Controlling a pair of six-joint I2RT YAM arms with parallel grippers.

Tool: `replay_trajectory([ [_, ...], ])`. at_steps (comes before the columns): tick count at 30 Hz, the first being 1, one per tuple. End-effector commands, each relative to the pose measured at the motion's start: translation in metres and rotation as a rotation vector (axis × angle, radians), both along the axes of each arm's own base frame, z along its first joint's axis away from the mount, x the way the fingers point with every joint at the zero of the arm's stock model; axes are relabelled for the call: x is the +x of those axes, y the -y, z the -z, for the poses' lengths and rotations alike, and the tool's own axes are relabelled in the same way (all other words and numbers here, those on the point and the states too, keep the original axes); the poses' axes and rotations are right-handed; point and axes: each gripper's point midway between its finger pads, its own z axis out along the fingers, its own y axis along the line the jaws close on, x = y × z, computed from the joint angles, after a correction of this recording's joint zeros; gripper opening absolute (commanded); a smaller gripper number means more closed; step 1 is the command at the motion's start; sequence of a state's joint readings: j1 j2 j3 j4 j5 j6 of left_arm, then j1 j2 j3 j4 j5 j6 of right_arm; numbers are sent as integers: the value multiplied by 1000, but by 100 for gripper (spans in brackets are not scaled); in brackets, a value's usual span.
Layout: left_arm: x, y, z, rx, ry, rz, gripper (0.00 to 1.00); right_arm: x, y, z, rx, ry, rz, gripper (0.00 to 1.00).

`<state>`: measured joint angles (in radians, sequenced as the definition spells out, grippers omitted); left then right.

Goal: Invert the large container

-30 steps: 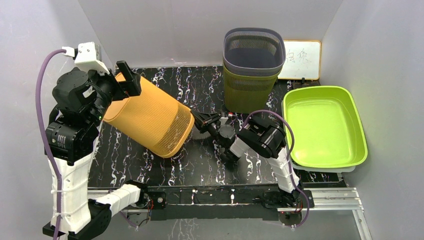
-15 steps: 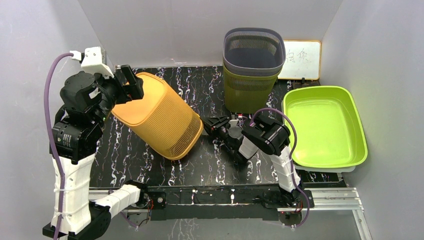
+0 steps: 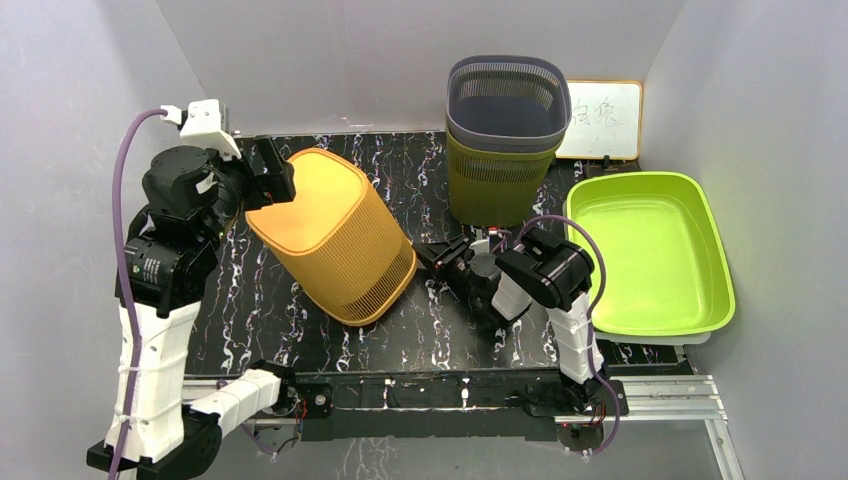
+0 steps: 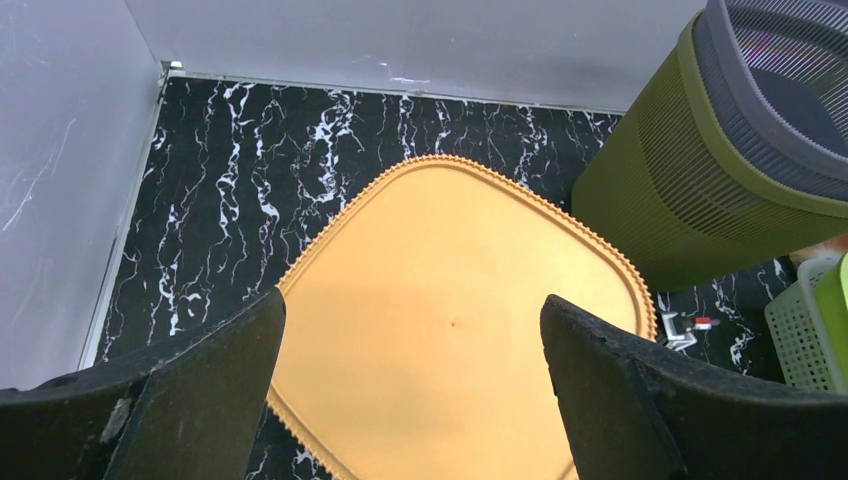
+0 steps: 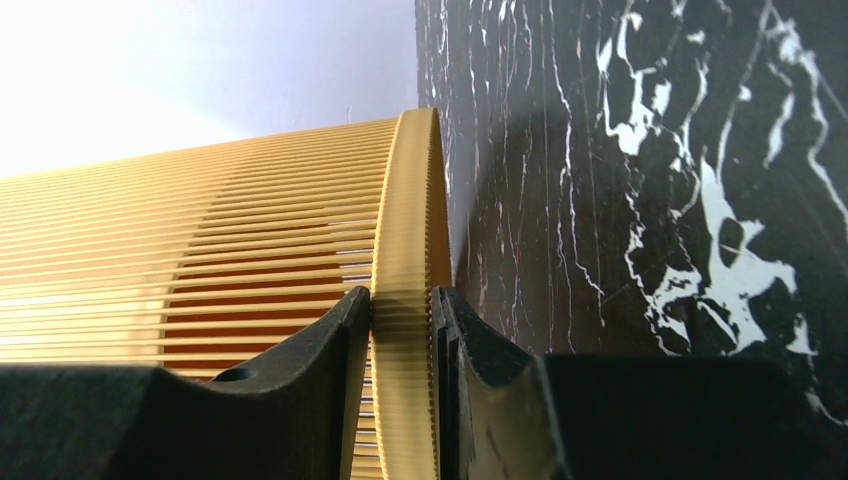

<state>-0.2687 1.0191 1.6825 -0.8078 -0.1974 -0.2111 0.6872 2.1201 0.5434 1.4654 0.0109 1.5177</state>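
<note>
The large container is an orange ribbed basket (image 3: pixel 340 240). It stands tilted on the black marble table, with its closed base facing up and left and its rim low at the right. My left gripper (image 3: pixel 272 178) is open at the base's upper left edge. In the left wrist view its wide fingers frame the flat orange base (image 4: pixel 460 320) around the left gripper (image 4: pixel 412 305). My right gripper (image 3: pixel 432 252) is low on the table at the rim. In the right wrist view the right gripper (image 5: pixel 403 295) straddles the rim band (image 5: pixel 408 200), narrowly open with a thin gap.
A grey basket (image 3: pixel 505 100) is nested in an olive one (image 3: pixel 490 185) at the back centre. A lime green tray (image 3: pixel 690 200) lies at the right. A small whiteboard (image 3: pixel 600 118) leans on the back wall. Grey walls enclose the table.
The basket has tipped further, its base turning upward and its rim moving right. My left gripper came down a little. My right gripper's jaws began to open around the rim and moved right.
</note>
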Motion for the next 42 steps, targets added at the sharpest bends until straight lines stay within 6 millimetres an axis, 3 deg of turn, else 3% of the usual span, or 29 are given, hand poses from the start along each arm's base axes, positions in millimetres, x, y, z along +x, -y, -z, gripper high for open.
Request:
replay_trajectory([
  [1, -1, 2, -2, -6, 21, 11, 98, 3, 5, -25, -51, 102, 2, 26],
  [8, 2, 3, 4, -1, 11, 13, 98, 10, 11, -4, -312, 68, 8, 28],
  [16, 5, 5, 11, -4, -1, 20, 98, 10, 24, 12, -503, 51, 10, 40],
  [20, 4, 3, 13, 8, -9, 13, 98, 5, 33, 14, -598, 44, 4, 40],
  [23, 3, 0, 20, 23, -26, 4, 98, -7, 32, 2, -705, 80, -27, 40],
  [28, 4, 0, 34, 30, -46, -2, 98, -58, 9, -31, -889, 219, -97, 41],
  [33, 8, 3, 41, 17, -50, 7, 98, -136, -33, -63, -983, 364, -209, 42],
  [37, 9, 4, 43, 15, -51, 9, 98, -184, -57, -75, -959, 395, -250, 42],
  [42, 8, 3, 45, 18, -51, 3, 98, -218, -85, -71, -985, 421, -243, 49],
])
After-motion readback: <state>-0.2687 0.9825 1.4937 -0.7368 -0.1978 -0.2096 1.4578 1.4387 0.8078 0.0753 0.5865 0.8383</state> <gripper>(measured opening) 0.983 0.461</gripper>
